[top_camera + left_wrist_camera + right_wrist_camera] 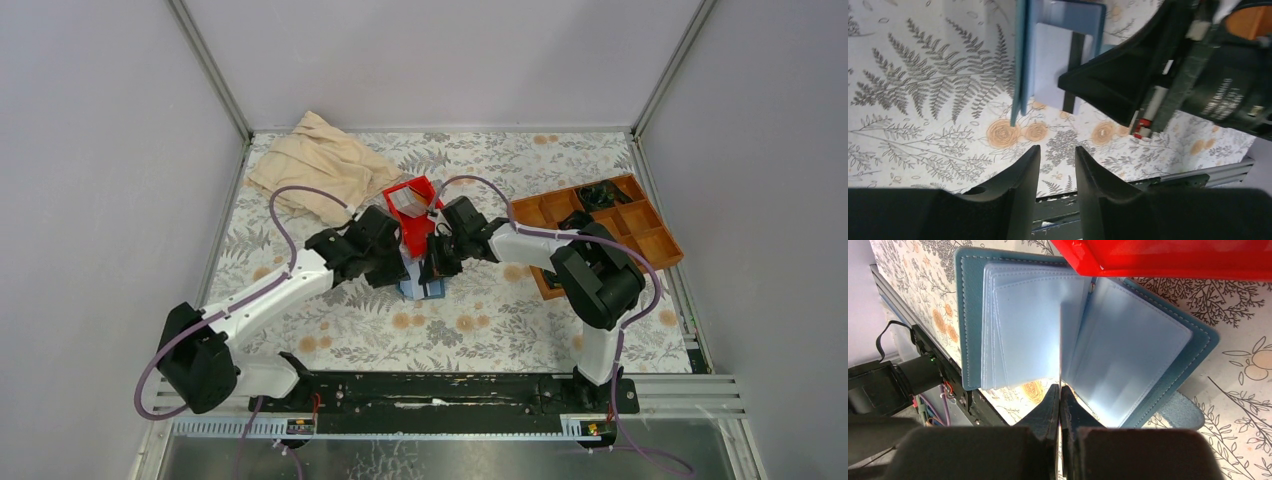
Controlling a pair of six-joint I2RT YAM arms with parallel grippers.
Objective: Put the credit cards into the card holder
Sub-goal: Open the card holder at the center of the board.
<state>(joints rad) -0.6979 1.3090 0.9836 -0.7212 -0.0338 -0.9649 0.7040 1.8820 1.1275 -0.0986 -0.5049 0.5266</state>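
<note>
Jaws: right gripper (1060,390) pressed together on a thin credit card — left gripper (1058,160) parted, empty.
Place: card holder open on table (1243,300), just beside red bin (1158,257).
Handling: probably light, floppy, slick — best pinched at a leaf's edge.

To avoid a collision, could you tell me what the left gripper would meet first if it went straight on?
Probably the card holder, which lies open just ahead. The left gripper aims roughly at its pale inner pages, though depth is unclear.
</note>
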